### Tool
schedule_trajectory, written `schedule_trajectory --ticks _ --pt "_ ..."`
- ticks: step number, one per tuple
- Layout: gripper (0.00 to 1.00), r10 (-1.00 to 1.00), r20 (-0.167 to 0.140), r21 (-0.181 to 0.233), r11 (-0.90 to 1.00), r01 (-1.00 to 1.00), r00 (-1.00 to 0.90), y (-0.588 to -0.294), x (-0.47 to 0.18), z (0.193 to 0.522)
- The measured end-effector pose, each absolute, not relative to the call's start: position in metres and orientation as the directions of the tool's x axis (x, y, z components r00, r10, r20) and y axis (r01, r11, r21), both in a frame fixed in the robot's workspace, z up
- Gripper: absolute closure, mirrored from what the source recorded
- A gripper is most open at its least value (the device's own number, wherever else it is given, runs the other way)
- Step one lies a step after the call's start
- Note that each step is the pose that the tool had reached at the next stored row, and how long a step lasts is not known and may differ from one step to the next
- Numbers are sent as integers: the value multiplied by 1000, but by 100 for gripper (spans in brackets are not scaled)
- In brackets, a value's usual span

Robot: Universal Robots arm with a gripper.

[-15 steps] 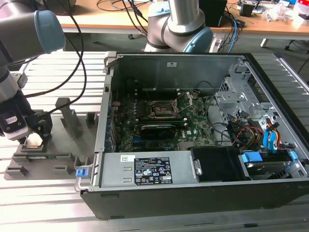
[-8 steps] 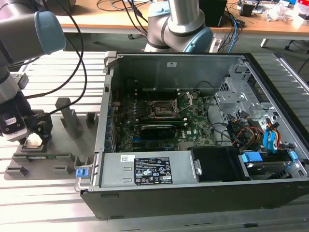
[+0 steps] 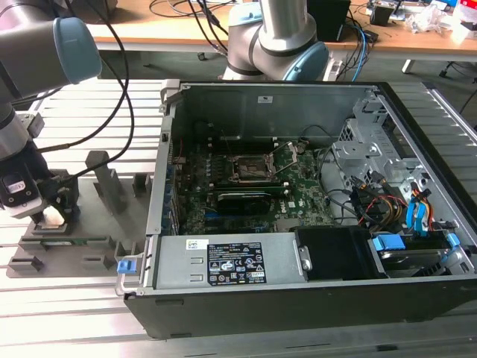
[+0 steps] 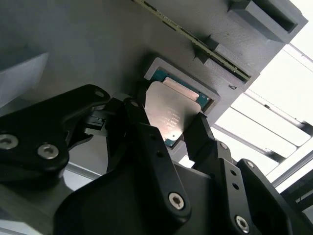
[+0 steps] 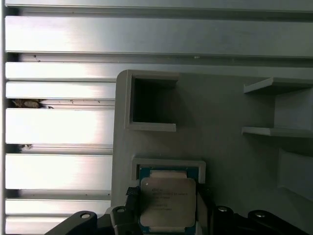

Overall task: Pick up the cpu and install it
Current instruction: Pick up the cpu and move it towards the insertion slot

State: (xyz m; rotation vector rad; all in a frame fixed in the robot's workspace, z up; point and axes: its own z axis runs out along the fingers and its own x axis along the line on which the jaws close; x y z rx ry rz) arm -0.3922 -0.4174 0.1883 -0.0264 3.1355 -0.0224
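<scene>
Black jaws closed on cpu [image 4: 171, 113], cpu seated in grey holder tray [image 5: 230, 166] recess

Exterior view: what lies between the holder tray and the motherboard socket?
In the exterior view, the computer case's side wall stands between the holder tray and the socket, then some motherboard.

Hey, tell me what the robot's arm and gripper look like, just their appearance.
The arm has silver-grey tubular links with light blue joint caps, and black cables loop alongside it. The gripper is matte black, with angular, jointed fingers dotted with silver screw heads.
</scene>
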Motion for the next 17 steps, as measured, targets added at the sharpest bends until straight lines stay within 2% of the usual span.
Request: schedule_trajectory --ticks 17 --pt "45 -17 -6 -14 1000 -17 -1000 -417 -392 188"
